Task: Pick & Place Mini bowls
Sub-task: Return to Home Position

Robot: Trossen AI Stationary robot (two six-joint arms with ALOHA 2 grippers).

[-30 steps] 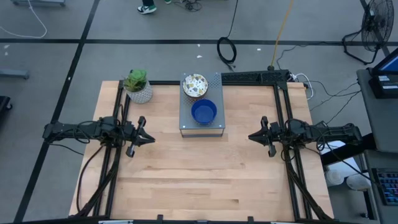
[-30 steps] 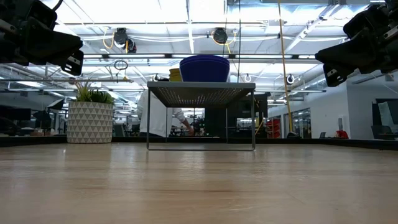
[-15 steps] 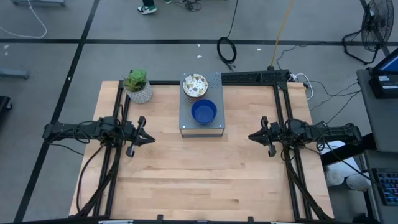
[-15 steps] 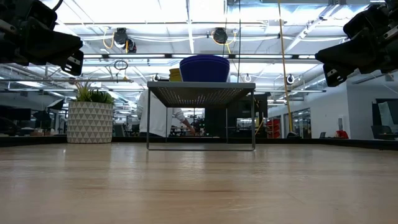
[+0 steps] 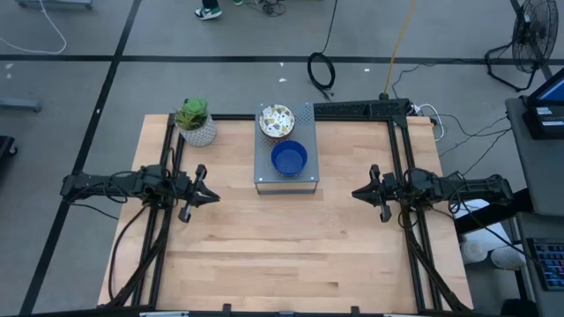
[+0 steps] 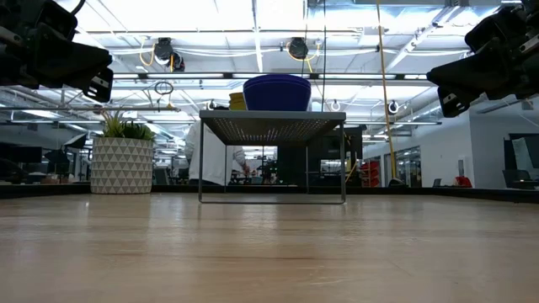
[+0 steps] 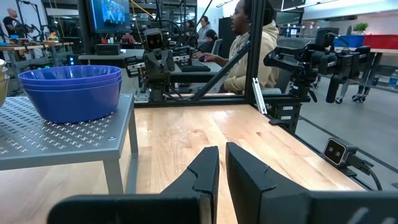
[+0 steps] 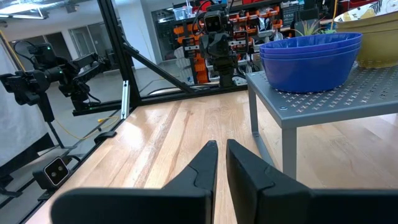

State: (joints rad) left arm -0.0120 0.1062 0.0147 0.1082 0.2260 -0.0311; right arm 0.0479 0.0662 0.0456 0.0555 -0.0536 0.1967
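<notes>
**Bowls stacked on the shelf, both arms drawn back**

The left claw (image 5: 214, 195) hangs above the left side of the bench (image 5: 291, 255), pointing inward. In its own wrist view the two fingers (image 7: 205, 171) stand almost together with only a thin slit between them, and they hold nothing. Behind this claw, off toward the back corner of the bench, sits a white pot with a green plant (image 5: 196, 123), which is no part of the job.

Ahead of the left claw, a little toward the back edge, stands the grey perforated shelf (image 5: 308, 180). On the part of it nearest the claws rest the blue bowls (image 5: 288, 158), nested one inside another; the wrist view shows several rims, though I cannot tell the number for certain. Beyond them, farther from both claws, is the stack of speckled bowls (image 5: 276, 121), and its count cannot be read from above.

The right claw (image 5: 355, 194) faces the left one from the other side of the shelf, well apart from it, with its fingers (image 8: 208, 162) likewise drawn narrow and empty.

No bowl lies on the bench itself. The placing therefore looks finished, and what remains is at most for the arms to settle at rest.
</notes>
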